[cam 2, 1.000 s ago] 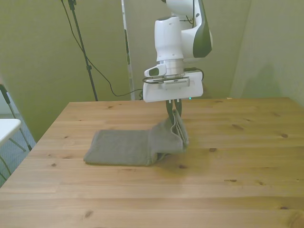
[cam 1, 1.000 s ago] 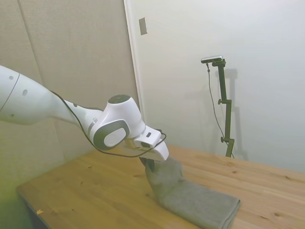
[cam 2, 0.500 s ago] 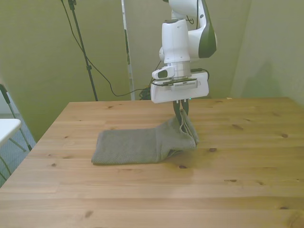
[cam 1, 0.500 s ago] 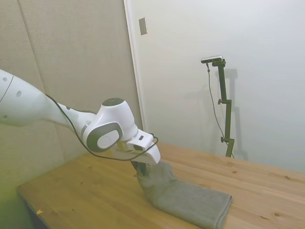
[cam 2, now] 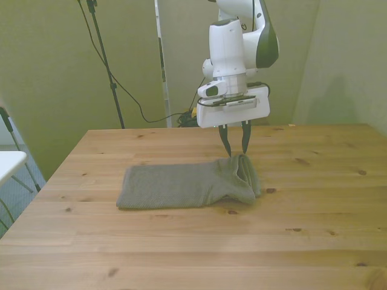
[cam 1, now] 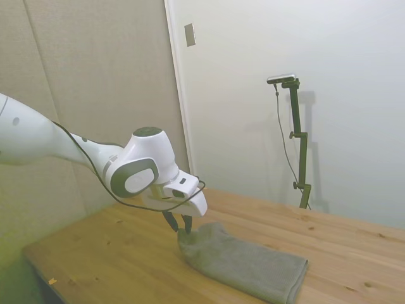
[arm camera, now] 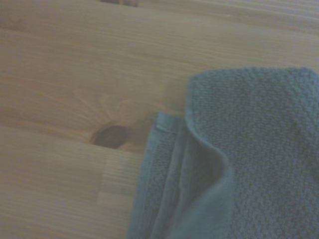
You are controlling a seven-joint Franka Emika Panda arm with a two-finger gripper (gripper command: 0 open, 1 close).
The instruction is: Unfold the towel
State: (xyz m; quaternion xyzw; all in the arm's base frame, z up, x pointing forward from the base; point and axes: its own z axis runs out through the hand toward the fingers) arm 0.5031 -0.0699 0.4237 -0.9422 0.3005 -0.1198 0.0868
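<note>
The grey-green towel [cam 2: 181, 184] lies folded on the wooden table, long side running across the front view, its end toward the front view's right bunched into a small rumpled hump. My gripper [cam 2: 234, 148] hangs open just above that hump, holding nothing, fingertips close to the cloth. In the side view the gripper [cam 1: 179, 227] stands over the towel's [cam 1: 247, 263] end nearest the arm. The wrist view shows the towel's [arm camera: 249, 149] layered corner with its hem edges stacked on the wood.
The wooden table [cam 2: 302, 241] stretches wide around the towel on all sides. A dark knot [arm camera: 109, 135] in the wood sits beside the towel's corner. A white object [cam 2: 9, 160] stands off the table at the front view's left edge.
The gripper carried the lifted towel end toward the front view's right, then opened and let it go. The end dropped onto the table in a hump.
</note>
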